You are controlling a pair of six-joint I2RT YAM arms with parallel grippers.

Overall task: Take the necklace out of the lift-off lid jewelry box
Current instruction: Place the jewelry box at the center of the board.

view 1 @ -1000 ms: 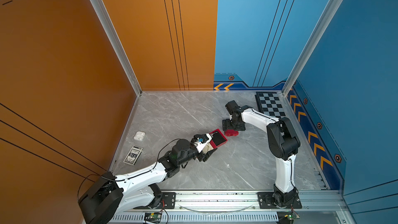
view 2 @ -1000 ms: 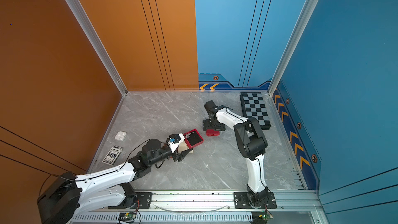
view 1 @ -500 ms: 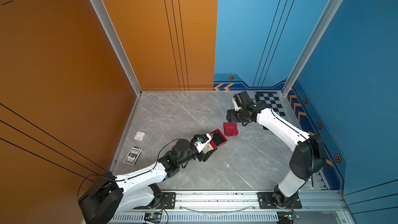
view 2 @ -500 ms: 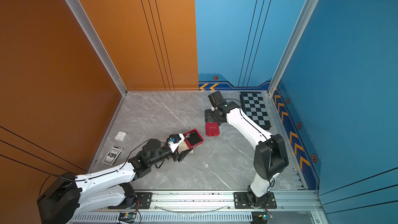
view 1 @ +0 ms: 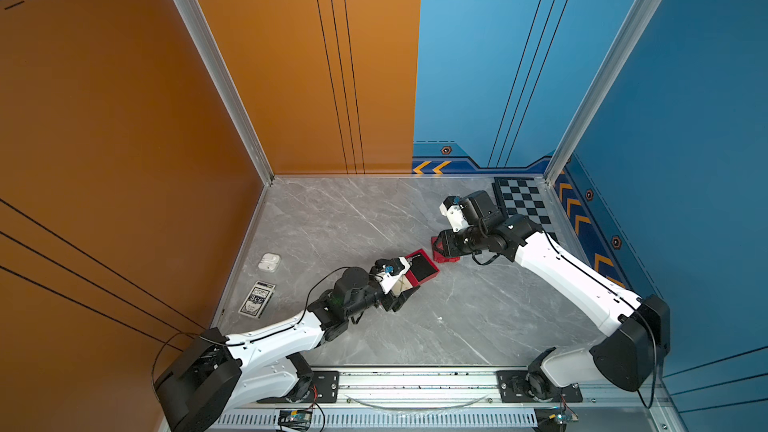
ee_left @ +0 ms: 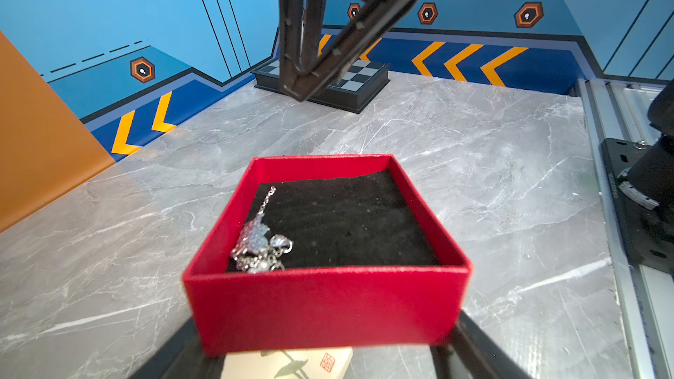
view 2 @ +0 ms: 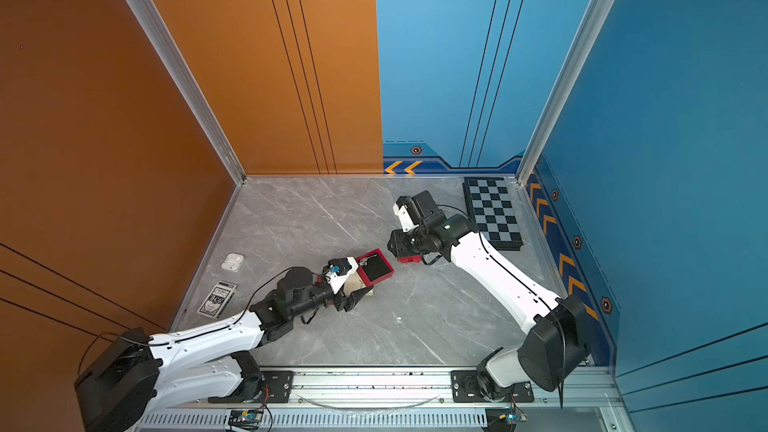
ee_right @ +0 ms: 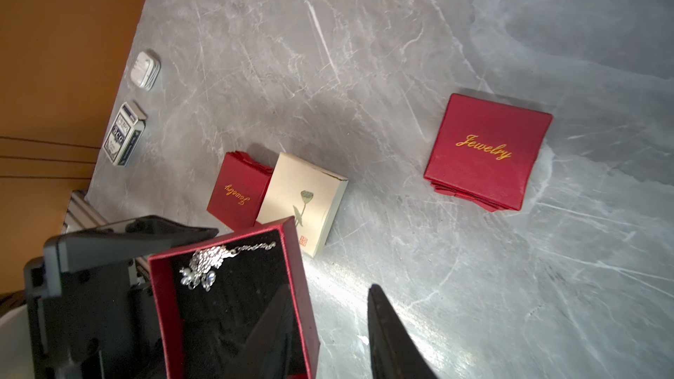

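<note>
The necklace [ee_left: 259, 246], a bunched silver chain with a sparkly pendant, lies on the black lining in one corner of the open red box [ee_left: 321, 308], pressed against a side wall. It shows in the same corner in the right wrist view [ee_right: 204, 264]. The left gripper [ee_left: 324, 337] clamps that box by its outer walls, one finger on either side, and holds it off the marble table [view 1: 332, 218]. The right gripper [ee_right: 330, 289] hovers beside the box with its fingers partly closed and nothing between them. Under the box, partly hidden by its corner, a beige box with a flower print [ee_right: 302, 198] lies flat. Against the beige box, on the side away from the held box, sits a closed red case [ee_right: 237, 191] lettered "Jewelry". The lift-off lid [ee_right: 488, 151], red with the same gold word, lies flat on the table apart from the box, on the right arm's side. Well beyond the box on the left arm's side, near the orange wall, lie a white earbud case [view 1: 269, 261] and a deck of cards [view 1: 257, 299]. A chessboard [view 1: 523, 201] lies past the lid, in the far corner.
</note>
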